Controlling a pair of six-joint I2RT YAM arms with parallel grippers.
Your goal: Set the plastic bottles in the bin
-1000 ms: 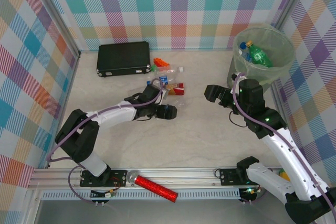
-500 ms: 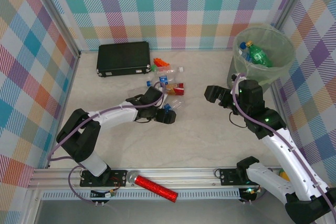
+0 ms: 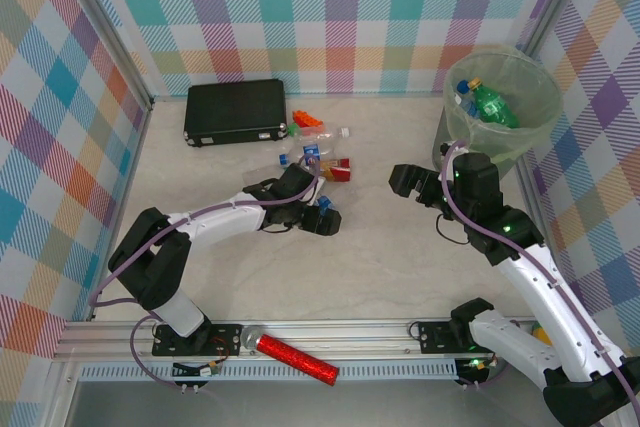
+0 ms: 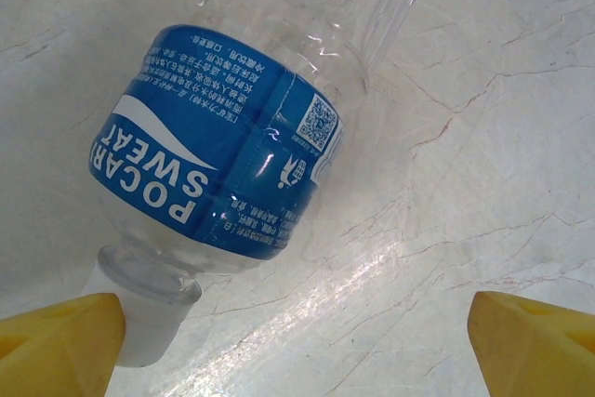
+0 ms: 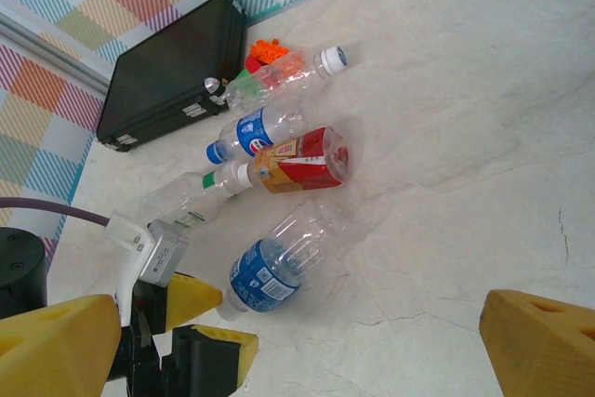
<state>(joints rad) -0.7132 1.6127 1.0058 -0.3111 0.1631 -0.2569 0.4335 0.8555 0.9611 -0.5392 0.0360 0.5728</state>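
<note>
Plastic bottle point(image 4: 223, 137) lies flat — neck toward left gripper point(image 4: 296, 323)

We are seeing bright, even light falling from overhead, casting only soft, faint shadows under the left arm point(image 3: 215, 215) on the counter point(image 3: 380, 257). In the left wrist view, glare is streaking across the polished surface and glinting off the clear bottle point(image 4: 232, 137), while the yellow fingertips point(image 4: 56, 341) are blurring at the corners.
</note>
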